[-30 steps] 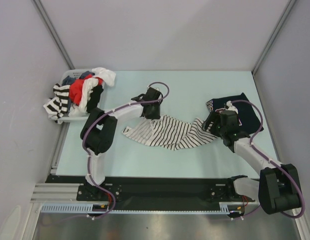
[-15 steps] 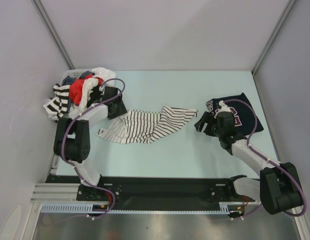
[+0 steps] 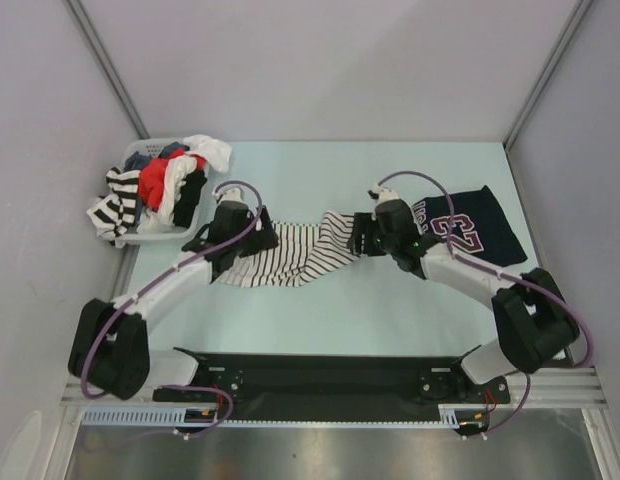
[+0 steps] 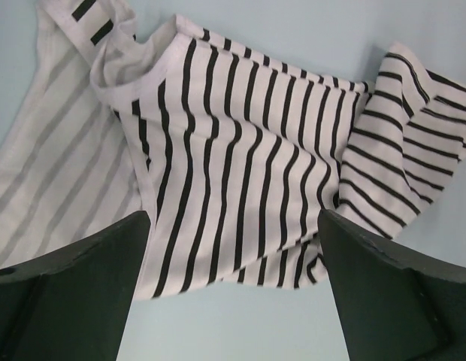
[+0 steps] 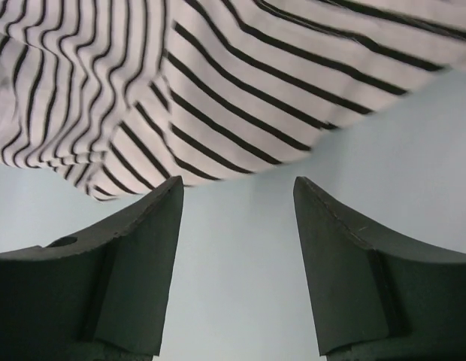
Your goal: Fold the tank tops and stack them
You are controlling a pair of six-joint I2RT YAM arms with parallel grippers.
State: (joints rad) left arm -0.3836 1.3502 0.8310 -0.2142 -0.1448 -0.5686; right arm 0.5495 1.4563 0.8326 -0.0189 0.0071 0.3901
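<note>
Pale mint table (image 3: pixel 320 310) fills the floor of a grey-walled booth (image 3: pixel 320 60), with a black rail (image 3: pixel 330 375) along its near edge. At the far left corner sits a white basket (image 3: pixel 140 238). It holds a heap of clothes (image 3: pixel 165 180) in red, white, blue and broad black-and-white stripes, and some of them spill over its rim.

The striped tank top (image 3: pixel 295 255) lies crumpled across the middle of the table, stretched from left to right between the two grippers. The navy jersey (image 3: pixel 485 225) lies flat at the far right with its "23" facing up. The right arm (image 3: pixel 460 272) crosses the jersey's near-left corner and hides that part of it. Whether the two tops touch under the wrist cannot be told.

The left gripper (image 3: pixel 232 243) hangs over the striped top's left end with its jaws spread wide. In the left wrist view, rumpled cloth lies beneath and between the fingers (image 4: pixel 75 293), which grip none of it. The right gripper (image 3: pixel 362 238) is at the top's right end with its jaws moderately apart and empty. In the right wrist view there is bare table between the fingers (image 5: pixel 128 263), and the cloth's hem lies just beyond their tips.

From above, both grippers cover the ends of the striped top. Each wrist view cuts the cloth off at the frame's edge, so its straps and full outline are hard to trace.
</note>
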